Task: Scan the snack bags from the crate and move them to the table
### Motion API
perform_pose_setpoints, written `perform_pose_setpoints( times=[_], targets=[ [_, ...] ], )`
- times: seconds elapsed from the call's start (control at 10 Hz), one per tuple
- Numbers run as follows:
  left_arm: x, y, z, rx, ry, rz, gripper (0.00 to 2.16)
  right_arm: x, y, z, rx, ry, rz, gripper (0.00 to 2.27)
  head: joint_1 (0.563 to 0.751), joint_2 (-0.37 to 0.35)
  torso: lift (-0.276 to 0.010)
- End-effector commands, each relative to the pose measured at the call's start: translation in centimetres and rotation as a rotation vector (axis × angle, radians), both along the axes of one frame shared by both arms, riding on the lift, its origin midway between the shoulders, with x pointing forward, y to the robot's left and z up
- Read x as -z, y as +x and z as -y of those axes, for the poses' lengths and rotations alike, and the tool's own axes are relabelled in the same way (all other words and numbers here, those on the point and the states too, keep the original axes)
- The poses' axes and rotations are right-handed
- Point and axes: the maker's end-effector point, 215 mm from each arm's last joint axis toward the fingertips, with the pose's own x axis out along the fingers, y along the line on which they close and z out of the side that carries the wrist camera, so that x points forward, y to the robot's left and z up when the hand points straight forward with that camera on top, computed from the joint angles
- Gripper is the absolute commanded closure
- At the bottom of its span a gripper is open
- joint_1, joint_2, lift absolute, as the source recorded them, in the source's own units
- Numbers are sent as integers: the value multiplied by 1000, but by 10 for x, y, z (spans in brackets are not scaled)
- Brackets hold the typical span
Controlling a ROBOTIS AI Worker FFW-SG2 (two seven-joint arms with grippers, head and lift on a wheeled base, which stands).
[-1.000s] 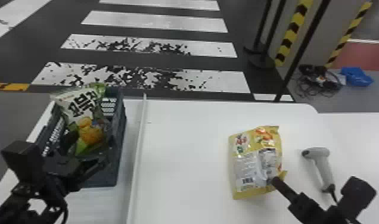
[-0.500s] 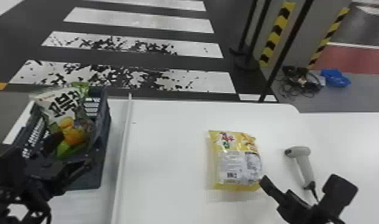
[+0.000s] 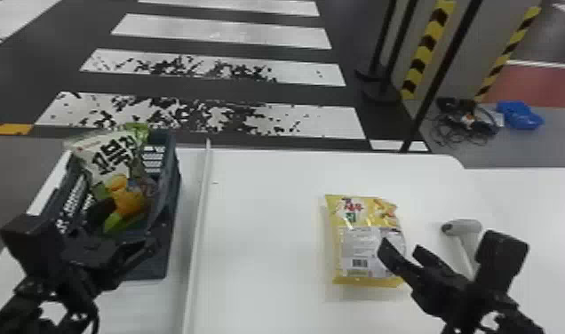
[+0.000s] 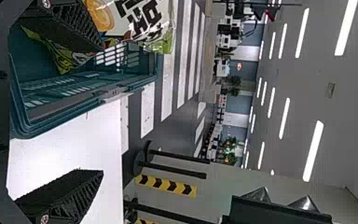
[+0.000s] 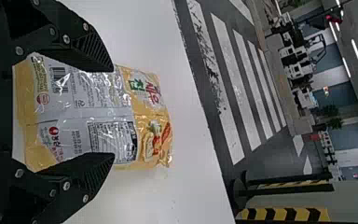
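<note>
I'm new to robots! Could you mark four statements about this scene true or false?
1. A yellow plastic snack bag lies on the white table. True.
2. The black right gripper is shut. False: the right gripper is open, its fingers apart.
3. The dark perforated plastic crate holds a white-and-green snack bag. True.
4. The grey handheld scanner sits inside the crate. False: the scanner lies on the table.

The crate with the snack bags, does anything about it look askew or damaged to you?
The white snack bag leans, its top sticking out above the crate, so it looks askew; I see no damage.
</note>
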Motion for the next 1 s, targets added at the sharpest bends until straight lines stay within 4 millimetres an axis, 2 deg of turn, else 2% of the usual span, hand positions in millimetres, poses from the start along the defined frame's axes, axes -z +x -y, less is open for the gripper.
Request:
perform_pose_setpoints(
  times=[0.0, 0.1, 0.3, 0.6, 0.9],
  targets=[
    [1, -1, -1, -2, 2, 3, 66, 0, 6, -2, -32, -66, 8, 2017, 695, -87, -95],
    [1, -1, -1, -2, 2, 3, 66, 1, 11, -4, -47, -108, 14, 2253, 695, -80, -95],
    [4, -3, 1, -2, 4, -3, 66, 6, 25, -13, -112, -155, 24, 2253, 695, -75, -95],
    [11, -8, 0, -7, 13, -16, 66, 26, 46, -24, -171, -179, 2, 2250, 695, -58, -95],
    [15, -9, -1, -8, 18, -22, 66, 45, 60, -21, -181, -183, -23, 2253, 695, -51, -95]
  ],
)
